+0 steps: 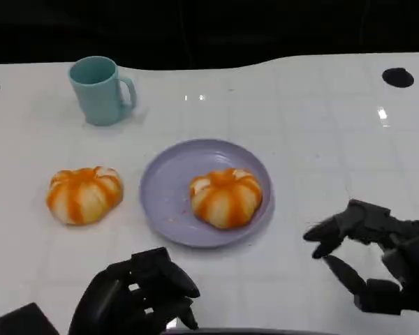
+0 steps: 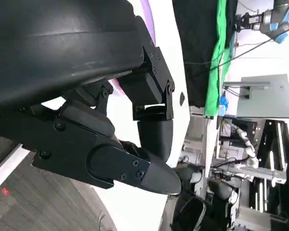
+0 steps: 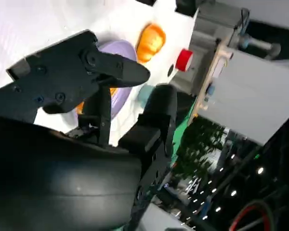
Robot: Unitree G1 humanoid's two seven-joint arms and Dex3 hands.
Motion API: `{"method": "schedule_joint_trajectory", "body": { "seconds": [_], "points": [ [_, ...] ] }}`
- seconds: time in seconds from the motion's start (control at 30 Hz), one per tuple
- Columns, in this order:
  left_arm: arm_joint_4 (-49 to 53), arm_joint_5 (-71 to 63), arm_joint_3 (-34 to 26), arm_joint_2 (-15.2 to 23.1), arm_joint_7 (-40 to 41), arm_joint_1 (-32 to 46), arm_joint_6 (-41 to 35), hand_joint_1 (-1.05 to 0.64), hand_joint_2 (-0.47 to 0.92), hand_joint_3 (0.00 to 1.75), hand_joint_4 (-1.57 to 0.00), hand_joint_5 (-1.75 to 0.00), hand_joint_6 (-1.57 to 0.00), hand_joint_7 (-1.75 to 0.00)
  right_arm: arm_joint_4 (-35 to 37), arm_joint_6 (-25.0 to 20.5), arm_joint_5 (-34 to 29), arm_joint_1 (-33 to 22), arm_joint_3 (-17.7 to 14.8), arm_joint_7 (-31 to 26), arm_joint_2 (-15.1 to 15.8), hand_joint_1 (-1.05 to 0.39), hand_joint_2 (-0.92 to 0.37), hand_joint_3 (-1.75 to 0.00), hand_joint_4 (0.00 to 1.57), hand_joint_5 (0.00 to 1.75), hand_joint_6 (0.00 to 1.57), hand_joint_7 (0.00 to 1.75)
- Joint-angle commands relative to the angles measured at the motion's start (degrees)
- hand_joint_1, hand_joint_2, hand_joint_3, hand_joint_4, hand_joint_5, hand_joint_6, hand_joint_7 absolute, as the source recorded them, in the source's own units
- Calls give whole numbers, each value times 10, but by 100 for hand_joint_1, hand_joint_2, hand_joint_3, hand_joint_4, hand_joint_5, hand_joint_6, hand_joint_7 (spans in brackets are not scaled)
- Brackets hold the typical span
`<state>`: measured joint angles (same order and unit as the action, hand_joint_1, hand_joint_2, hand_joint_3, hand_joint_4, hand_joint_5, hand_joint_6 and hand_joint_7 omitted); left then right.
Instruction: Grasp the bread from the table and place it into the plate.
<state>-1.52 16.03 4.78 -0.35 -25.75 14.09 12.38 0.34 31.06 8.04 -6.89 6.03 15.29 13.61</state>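
One glossy, pumpkin-shaped bread roll (image 1: 225, 197) with orange stripes sits on the smooth lilac plate (image 1: 164, 192) mid-table. A second, matching roll (image 1: 84, 194) lies on the shiny white table (image 1: 314, 139) just left of the plate. A teal mug (image 1: 100, 90) stands far left. The left hand (image 1: 143, 293), near the front edge, has fingers curled in, holding nothing. The right hand (image 1: 377, 255), near right, has fingers spread, empty.

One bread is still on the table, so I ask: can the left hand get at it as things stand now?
Probably yes. The bread on the table lies left of the purple plate, with bare table between it and the left hand, which holds nothing.
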Motion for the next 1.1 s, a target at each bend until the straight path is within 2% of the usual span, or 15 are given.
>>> {"method": "schedule_joint_trajectory", "body": {
  "seconds": [0.03, 0.13, 0.23, 0.67, 1.1],
  "points": [
    [7, 6, -10, 12, -7, -5, 8, -78, 92, 4, -82, -155, -93, -107, -20, -15, -3, -21, -15, -12, -19, -6, -55, -116, 75, 164, 75, 131],
    [8, 3, -12, 16, -7, -6, 14, -79, 92, 7, -82, -155, -92, -107, -9, -7, -14, -24, -17, -13, -30, -4, -48, -130, 83, 172, 78, 138],
    [7, 3, -14, 18, -6, -3, 17, -80, 92, 8, -81, -155, -91, -109, 7, 1, -20, -22, -21, -11, -37, -6, -45, -137, 88, 174, 78, 143],
    [14, 8, -32, 23, -7, -3, 25, -83, 92, 7, -82, -156, -90, -114, 22, -7, -44, -17, -18, -9, -52, -12, -40, -140, 91, 175, 76, 154],
    [14, 7, -31, 24, -9, -1, 32, -84, 92, 9, -81, -157, -88, -118, 21, -15, -48, -18, -16, -3, -55, -9, -40, -139, 90, 175, 75, 155]
  ]
}}
